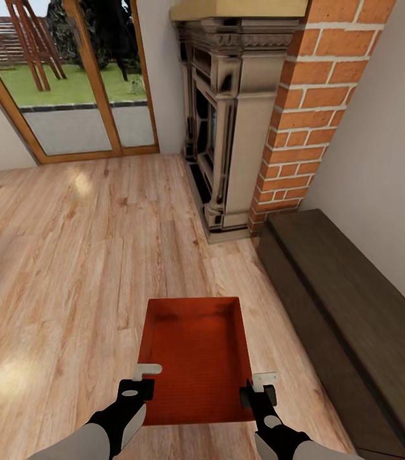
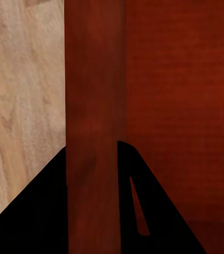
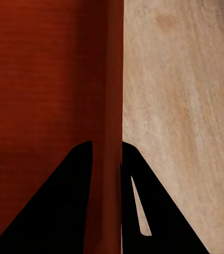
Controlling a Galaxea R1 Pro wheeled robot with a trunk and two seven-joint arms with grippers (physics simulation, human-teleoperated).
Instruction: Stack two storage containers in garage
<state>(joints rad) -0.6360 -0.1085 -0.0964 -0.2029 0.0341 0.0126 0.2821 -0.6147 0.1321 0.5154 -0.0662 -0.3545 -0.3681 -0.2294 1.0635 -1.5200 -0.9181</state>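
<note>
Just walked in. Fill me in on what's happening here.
The robot holds one orange-red storage container in front of it with both arms. The left claw is clamped over the box's left wall and the right claw over its right wall; each wrist view shows a wall between the fingers. The box is open-topped and looks empty. Below is pale wood-plank floor, with a fireplace, a brick column, a dark bench and glass doors ahead.

A home's living room: pale wood-plank floor (image 1: 68, 255), ornate fireplace (image 1: 225, 121) upper centre, brick chimney (image 1: 305, 108), garden doors (image 1: 68, 83) upper left.
</note>
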